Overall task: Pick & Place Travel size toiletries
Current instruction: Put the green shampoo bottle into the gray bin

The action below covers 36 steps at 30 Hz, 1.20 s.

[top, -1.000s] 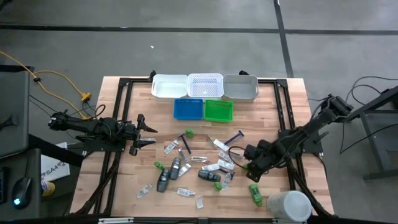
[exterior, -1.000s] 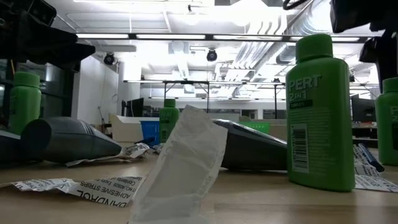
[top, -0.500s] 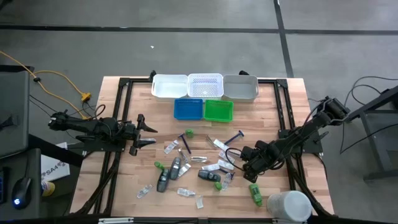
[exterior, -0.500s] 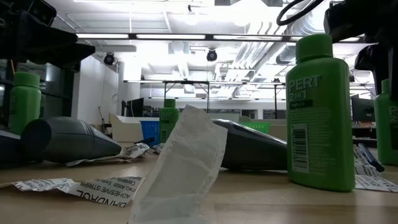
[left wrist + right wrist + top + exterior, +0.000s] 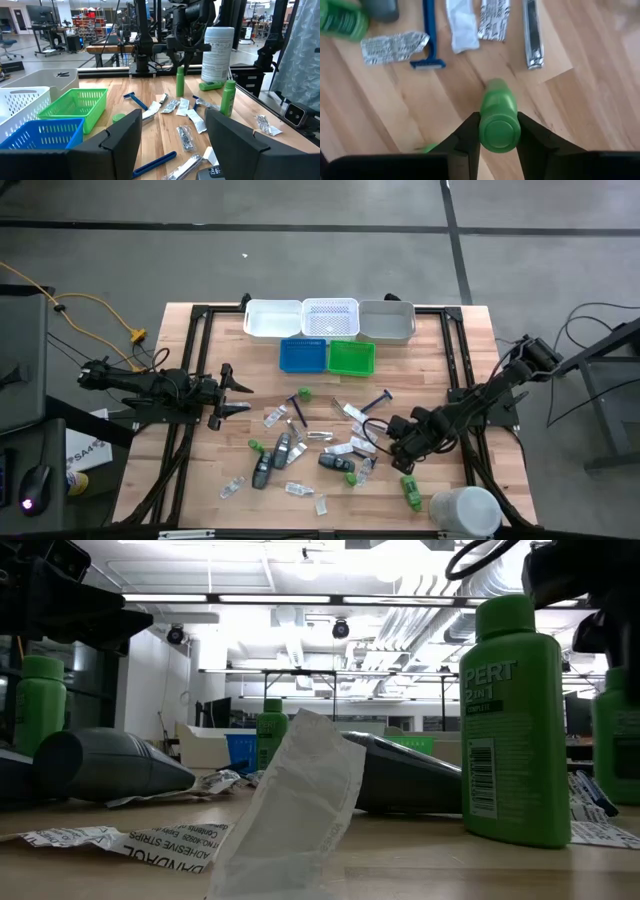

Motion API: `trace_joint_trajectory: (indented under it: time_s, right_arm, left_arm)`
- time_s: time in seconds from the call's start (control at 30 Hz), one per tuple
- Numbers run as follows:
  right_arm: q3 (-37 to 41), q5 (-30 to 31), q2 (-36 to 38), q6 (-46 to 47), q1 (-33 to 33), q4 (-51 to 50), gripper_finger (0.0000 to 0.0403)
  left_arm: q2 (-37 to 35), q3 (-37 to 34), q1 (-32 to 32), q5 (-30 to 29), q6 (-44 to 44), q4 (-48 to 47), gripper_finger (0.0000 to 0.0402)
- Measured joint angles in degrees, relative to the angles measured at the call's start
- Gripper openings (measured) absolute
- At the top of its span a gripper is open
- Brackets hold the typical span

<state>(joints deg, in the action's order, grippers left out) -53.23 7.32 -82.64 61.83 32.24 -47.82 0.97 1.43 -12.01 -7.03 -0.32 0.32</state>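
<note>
Five trays (image 5: 330, 317) sit at the table's (image 5: 470, 330) far edge, toiletries (image 5: 310, 442) scattered mid-table.

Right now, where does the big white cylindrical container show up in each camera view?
High view: the big white cylindrical container stands at the picture's bottom right, on the table's corner.
Low view: not in it.
Left wrist view: upright at the table's far side.
Right wrist view: not in it.
Shared landmark: the small green bottle lying beside it.

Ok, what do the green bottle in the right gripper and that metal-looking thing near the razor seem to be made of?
The green bottle between the right gripper fingers looks like matte opaque plastic, evenly coloured with a soft sheen. The slim clipper-like piece looks like polished metal, silvery with bright reflections. The blue razor handle appears to be glossy plastic.
</note>
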Motion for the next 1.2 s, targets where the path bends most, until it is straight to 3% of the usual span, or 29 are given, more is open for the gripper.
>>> trace_joint_trajectory:
  time_s: [0.13, 0.27, 0.43, 0.53, 0.77, 1.1, 1.2]
  right_arm:
    - [-0.7, 0.5, 1.4, 1.0, -1.9, -2.7, 0.0089]
    - [-3.2, 4.2, 3.5, 1.3, -5.0, -12.8, 0.0089]
    - [-7.2, 8.7, 7.9, 0.0, -11.1, -24.5, 0.0089]
    - [-8.8, 12.5, 11.2, -4.2, -16.0, -26.5, 0.0089]
    - [-10.3, 15.3, 15.8, -18.9, -35.2, -21.5, 0.0089]
    - [-10.4, 3.1, 10.9, -48.7, -64.2, -2.5, 0.0089]
    - [-10.4, 2.7, 7.1, -50.7, -70.3, 1.1, 0.0089]
  left_arm:
    - [0.0, 0.0, 0.0, 0.0, 0.0, 0.0, 0.0220]
    - [0.0, 0.0, 0.0, 0.0, 0.0, 0.0, 0.0220]
    - [0.0, 0.0, 0.0, 0.0, 0.0, 0.0, 0.0220]
    - [0.0, 0.0, 0.0, 0.0, 0.0, 0.0, 0.0220]
    - [0.0, 0.0, 0.0, 0.0, 0.0, 0.0, 0.0220]
    - [0.0, 0.0, 0.0, 0.0, 0.0, 0.0, 0.0220]
    - [0.0, 0.0, 0.0, 0.0, 0.0, 0.0, 0.0220]
